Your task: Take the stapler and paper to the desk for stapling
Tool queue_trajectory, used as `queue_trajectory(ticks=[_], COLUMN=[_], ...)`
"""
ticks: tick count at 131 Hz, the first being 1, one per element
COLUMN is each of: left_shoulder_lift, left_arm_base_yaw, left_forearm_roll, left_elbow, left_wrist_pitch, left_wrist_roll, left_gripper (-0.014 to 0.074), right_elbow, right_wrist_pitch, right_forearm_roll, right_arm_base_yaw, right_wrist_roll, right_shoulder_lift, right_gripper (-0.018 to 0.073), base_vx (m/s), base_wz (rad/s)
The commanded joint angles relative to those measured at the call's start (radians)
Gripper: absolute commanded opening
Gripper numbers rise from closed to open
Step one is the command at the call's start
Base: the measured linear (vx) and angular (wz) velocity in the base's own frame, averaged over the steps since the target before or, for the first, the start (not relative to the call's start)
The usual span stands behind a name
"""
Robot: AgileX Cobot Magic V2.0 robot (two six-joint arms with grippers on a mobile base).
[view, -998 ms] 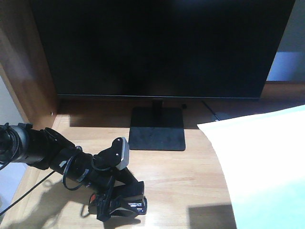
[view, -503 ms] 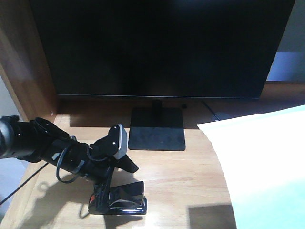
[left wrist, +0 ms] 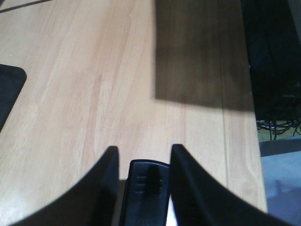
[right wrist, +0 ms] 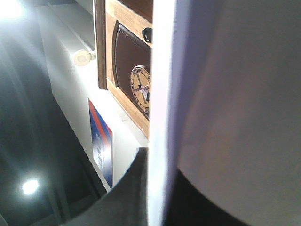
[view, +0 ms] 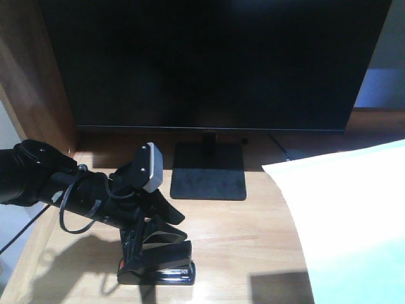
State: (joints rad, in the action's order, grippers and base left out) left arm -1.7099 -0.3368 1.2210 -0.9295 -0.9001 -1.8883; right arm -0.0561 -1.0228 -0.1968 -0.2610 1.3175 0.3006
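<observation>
While the stapler (view: 166,258) sits on the desk (view: 240,234) toward its near left, the left gripper (left wrist: 143,153) hovers above it. Its long axis runs along the fingers, which are clear above it. Well apart to the right, the right gripper (right wrist: 157,197) looks clamped on the edge of the paper (view: 348,215), held above the wood. No container shows.
</observation>
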Motion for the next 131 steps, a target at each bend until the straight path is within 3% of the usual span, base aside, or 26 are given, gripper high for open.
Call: queue_trajectory(ticks=[1, 20, 131], left_shoulder_lift=[0.047, 0.054, -0.039], left_arm_base_yaw=[-0.006, -0.006, -0.011], left_forearm_roll=[0.030, -0.008, -0.009], left_elbow=[-0.024, -0.024, -0.023], left_wrist_pitch=[-0.049, -0.055, -0.002], left_wrist_roll=[0.013, 0.013, 0.012], left_gripper=[0.0113, -0.0009, -0.0008], right_elbow=[-0.032, -0.032, -0.032], right_wrist_pitch=[-0.046, -0.046, -0.045], right_forearm_roll=[0.000, 0.000, 0.000], right_arm_base_yaw=[0.005, 0.005, 0.005], right_wrist_roll=[-0.010, -0.010, -0.010], right_shoulder_lift=[0.009, 0.009, 0.009], right_gripper=[-0.0006, -0.0006, -0.0006], base_vx=[0.00, 0.00, 0.00], base_wz=[0.00, 0.00, 0.00])
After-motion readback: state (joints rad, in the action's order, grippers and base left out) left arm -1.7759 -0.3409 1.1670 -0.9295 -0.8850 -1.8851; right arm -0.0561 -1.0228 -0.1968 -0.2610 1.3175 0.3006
